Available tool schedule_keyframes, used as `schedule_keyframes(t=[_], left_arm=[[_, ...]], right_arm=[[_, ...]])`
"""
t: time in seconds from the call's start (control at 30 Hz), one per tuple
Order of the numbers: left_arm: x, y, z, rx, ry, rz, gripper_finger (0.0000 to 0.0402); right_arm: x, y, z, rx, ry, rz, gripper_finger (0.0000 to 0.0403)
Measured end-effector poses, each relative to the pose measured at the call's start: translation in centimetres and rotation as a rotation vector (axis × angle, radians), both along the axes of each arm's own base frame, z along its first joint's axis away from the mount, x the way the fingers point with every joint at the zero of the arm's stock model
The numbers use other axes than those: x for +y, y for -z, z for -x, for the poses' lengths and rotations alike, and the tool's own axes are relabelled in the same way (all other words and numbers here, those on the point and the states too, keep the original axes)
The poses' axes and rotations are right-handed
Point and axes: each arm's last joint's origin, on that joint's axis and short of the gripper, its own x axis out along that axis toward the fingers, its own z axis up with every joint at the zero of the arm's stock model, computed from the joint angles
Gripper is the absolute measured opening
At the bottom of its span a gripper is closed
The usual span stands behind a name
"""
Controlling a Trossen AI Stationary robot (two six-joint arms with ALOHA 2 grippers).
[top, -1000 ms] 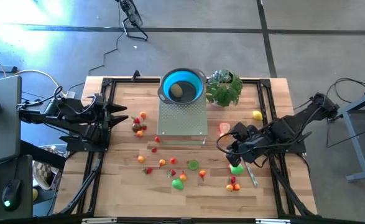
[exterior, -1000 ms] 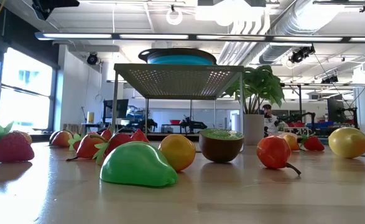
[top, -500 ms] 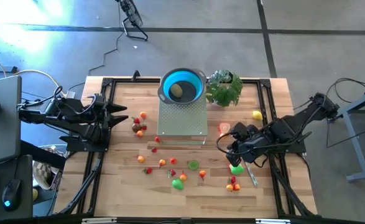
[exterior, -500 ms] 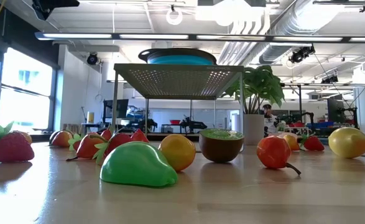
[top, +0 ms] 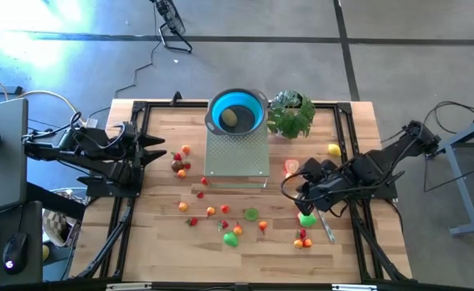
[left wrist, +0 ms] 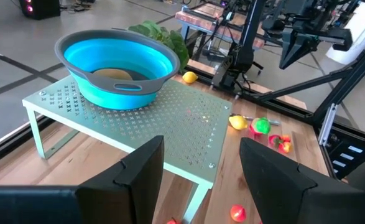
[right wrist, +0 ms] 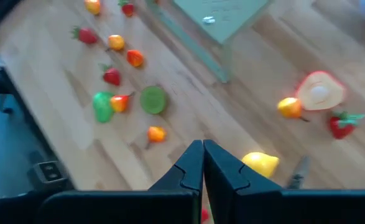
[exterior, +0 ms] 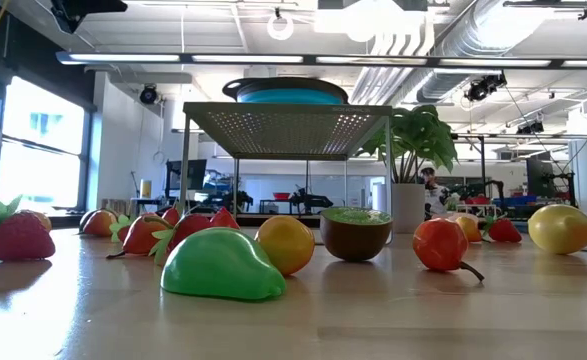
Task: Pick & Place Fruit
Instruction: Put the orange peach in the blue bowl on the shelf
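Note:
Small toy fruits lie scattered on the wooden table: a green pear (top: 232, 239), a halved kiwi (top: 252, 214), strawberries and oranges (top: 180, 166), a lemon (top: 333, 149) and a green fruit (top: 307, 218). One yellowish fruit (left wrist: 110, 74) lies in the blue bowl (top: 237, 111), which stands on a perforated rack (top: 237, 155). My right gripper (right wrist: 202, 152) hangs shut above the table's right half, holding nothing, with a yellow fruit (right wrist: 260, 163) below and beside it. My left gripper (left wrist: 201, 177) waits open at the table's left edge, facing the rack.
A leafy plant (top: 291, 115) stands right of the bowl at the far edge. A slim silver knife (top: 327, 227) lies near the right front, beside a red and orange fruit pair (top: 303, 238). A pinkish fruit half (right wrist: 319, 91) lies near the rack's right leg.

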Motion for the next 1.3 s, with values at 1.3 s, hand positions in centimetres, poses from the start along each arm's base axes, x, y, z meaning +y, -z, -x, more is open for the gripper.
schedule_keyframes(t=[1.3], left_arm=[[0.0,0.0,0.0,0.002,0.000,-0.001,0.0205]], right_arm=[[-5.0,7.4,-0.8,-0.016,-0.110,-0.123,0.0003]])
